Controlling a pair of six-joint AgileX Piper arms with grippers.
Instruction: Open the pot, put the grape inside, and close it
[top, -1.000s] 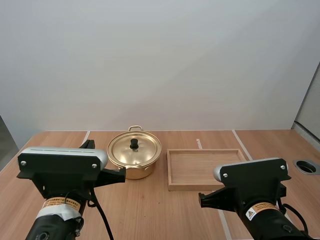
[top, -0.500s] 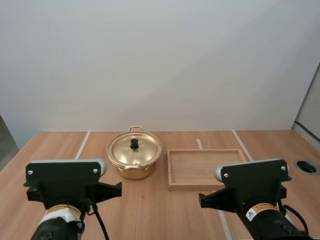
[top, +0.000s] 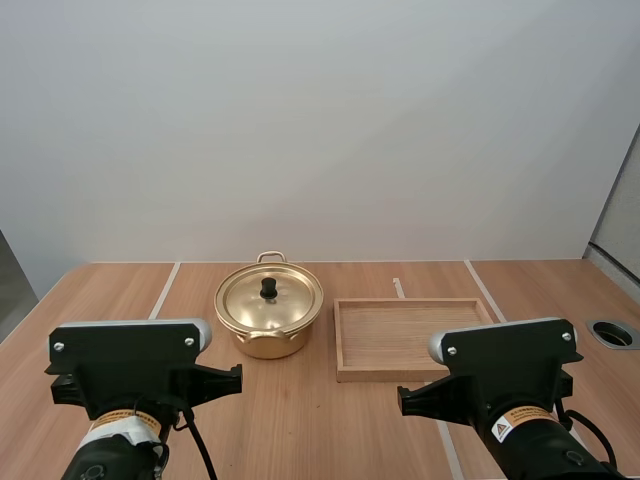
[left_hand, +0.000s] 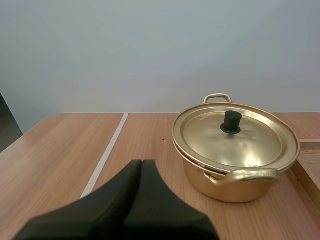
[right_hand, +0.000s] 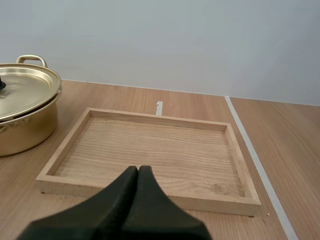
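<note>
Pot (top: 268, 344) and wooden tray (top: 385, 373) share the wooden counter (top: 300, 420), side by side toward its far middle, the pot on the left and the tray just beside it on the right, with a narrow strip of counter between them. We see the lid (top: 285, 305) seated squarely on the pot, its black knob (top: 268, 288) upright at the centre; 1 looped handle (top: 271, 257) points to the far side, and the other handle (left_hand: 242, 176) faces our left hand (left_hand: 141, 163). That hand hangs above the counter on the near side of the pot, aimed past its left side and well short of it, its 2 fingers pressed together into 1 dark wedge with nothing between them. Our right hand (right_hand: 138, 169) hangs before the near rim of the tray, aimed across its floor, and its 2 fingers are likewise closed tip to tip on nothing. From above, our left arm (top: 125, 370) sits near and to the left of the pot, our right arm (top: 505, 365) near the tray's right half. A pale line (left_hand: 103, 157) runs along the counter left of the pot, a second pale line (right_hand: 254, 155) right of the tray.
</note>
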